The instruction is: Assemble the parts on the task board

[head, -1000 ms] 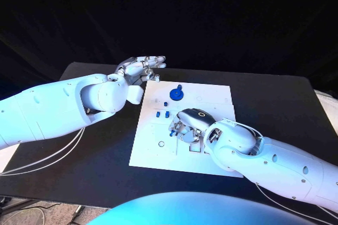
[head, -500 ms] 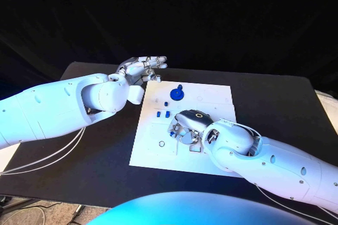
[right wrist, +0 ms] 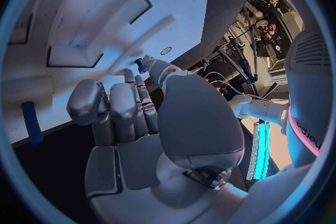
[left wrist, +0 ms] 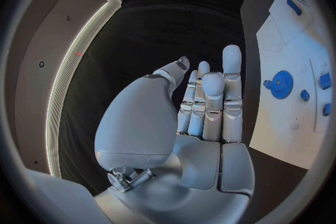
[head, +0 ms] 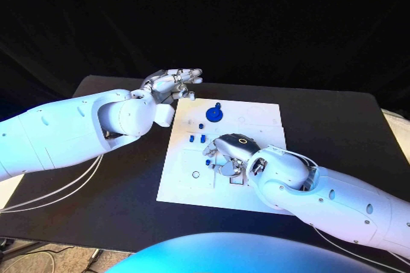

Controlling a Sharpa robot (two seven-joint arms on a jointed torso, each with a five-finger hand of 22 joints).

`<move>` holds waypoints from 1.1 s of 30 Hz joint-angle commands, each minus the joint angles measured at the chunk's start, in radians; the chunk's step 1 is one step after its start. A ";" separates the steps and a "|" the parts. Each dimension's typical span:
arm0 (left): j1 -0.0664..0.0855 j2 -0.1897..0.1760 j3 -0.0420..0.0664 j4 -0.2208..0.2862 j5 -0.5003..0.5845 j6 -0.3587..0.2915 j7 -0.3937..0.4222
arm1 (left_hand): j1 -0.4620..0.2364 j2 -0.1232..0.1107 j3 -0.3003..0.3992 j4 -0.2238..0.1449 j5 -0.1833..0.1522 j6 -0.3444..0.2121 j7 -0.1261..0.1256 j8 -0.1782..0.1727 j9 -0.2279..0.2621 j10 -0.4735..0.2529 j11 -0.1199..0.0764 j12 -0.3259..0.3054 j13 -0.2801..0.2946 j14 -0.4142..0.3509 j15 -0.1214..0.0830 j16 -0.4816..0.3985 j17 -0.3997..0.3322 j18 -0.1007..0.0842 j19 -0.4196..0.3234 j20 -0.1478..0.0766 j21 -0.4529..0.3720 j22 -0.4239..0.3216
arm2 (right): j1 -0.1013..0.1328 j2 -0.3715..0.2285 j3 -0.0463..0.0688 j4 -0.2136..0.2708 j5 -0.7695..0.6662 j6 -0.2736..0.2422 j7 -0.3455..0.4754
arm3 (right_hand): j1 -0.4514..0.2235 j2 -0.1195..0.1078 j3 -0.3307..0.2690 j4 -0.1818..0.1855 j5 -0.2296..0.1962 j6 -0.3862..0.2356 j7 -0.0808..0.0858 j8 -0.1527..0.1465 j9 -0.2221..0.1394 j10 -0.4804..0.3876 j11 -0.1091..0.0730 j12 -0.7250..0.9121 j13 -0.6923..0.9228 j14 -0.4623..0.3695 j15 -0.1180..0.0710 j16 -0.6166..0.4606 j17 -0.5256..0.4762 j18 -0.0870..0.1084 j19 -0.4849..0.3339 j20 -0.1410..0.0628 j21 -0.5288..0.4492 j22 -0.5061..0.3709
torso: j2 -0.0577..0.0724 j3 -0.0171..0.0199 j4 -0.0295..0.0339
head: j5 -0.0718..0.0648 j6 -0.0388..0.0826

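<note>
Right hand (head: 232, 156) has crept slightly toward the board's left side since 1 s ago, fingers curled low over a small blue part (head: 209, 161) mid task board (head: 256, 116); cannot tell if it's gripped. Left hand (head: 171, 81) unchanged, open, empty, off the board's far-left corner. Part looks light, rigid, prob. slippery: pinch its sides.

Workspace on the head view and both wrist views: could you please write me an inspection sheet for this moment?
Surface: black table, with the white task board lying flat in its middle.
Job's things: blue toothed disc and small blue parts on the board's far half.
Clutter: nothing seen.
Hands: left hand raised beyond the board's far left corner, fingers straight, holding nothing. Right hand low over the board's middle; a small blue piece sits at its fingers, grip not certain.
Cables: white cables hang under the left arm.
Surroundings: dark backdrop behind the table.
</note>
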 commanded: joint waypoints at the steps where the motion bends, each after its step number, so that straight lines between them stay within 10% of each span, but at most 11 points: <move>1: 0.000 0.001 0.000 0.001 -0.006 0.022 -0.001 | 0.000 0.005 -0.006 0.000 0.003 -0.008 0.002 0.002 0.000 -0.008 0.001 0.007 0.001 -0.005 0.000 -0.003 -0.001 0.017 -0.006 0.002 -0.005 -0.002 | -0.002 -0.017 0.001 0.021 0.001 -0.070 -0.008 | -0.003 0.011 -0.012 -0.002 0.008 0.015 0.001 0.005 0.003 0.018 -0.004 0.013 0.003 -0.001 0.003 -0.003 -0.005 0.020 0.002 0.000 -0.003 0.001 | 0.000 0.0009 -0.0013 | -0.003 0.000; 13: 0.000 -0.007 -0.001 0.005 -0.009 0.024 -0.003 | 0.000 0.005 -0.006 0.000 0.003 -0.008 0.002 0.002 0.000 -0.008 0.001 0.007 0.001 -0.005 0.000 -0.003 -0.001 0.017 -0.006 0.002 -0.005 -0.002 | 0.030 -0.183 0.061 0.141 0.042 -0.049 -0.061 | -0.006 0.004 -0.022 -0.002 0.016 0.051 -0.020 0.005 0.003 0.071 -0.021 0.053 -0.002 -0.001 -0.008 -0.010 -0.021 0.015 0.021 -0.007 0.009 0.022 | -0.001 -0.0009 -0.0086 | -0.021 0.009; 21: 0.000 -0.008 -0.001 0.008 -0.011 0.026 -0.002 | 0.000 0.005 -0.007 0.000 0.003 -0.010 0.002 0.003 0.000 -0.011 0.002 0.009 0.002 -0.007 0.001 -0.004 -0.003 0.017 -0.007 0.002 -0.008 -0.004 | 0.056 -0.238 0.068 0.108 0.006 0.019 -0.092 | 0.003 -0.012 -0.070 0.002 -0.008 0.035 -0.050 0.000 0.000 0.020 -0.036 0.038 -0.002 0.006 -0.027 -0.003 -0.017 0.018 0.017 -0.021 -0.001 0.010 | -0.001 -0.0004 -0.0093 | -0.028 0.015; 33: 0.000 -0.007 -0.002 0.003 -0.003 0.036 -0.008 | -0.003 0.006 -0.012 0.002 0.003 -0.011 0.002 0.004 0.000 -0.014 0.002 0.014 0.004 -0.009 0.001 -0.004 -0.006 0.018 -0.009 0.003 -0.014 -0.008 | 0.057 -0.228 0.068 0.081 0.000 0.048 -0.100 | 0.015 0.005 -0.077 0.008 -0.010 0.046 -0.051 0.004 0.002 0.024 -0.043 0.045 -0.001 0.006 -0.036 -0.008 -0.025 0.016 0.020 -0.033 -0.001 0.012 | -0.002 -0.0007 -0.0076 | -0.031 0.016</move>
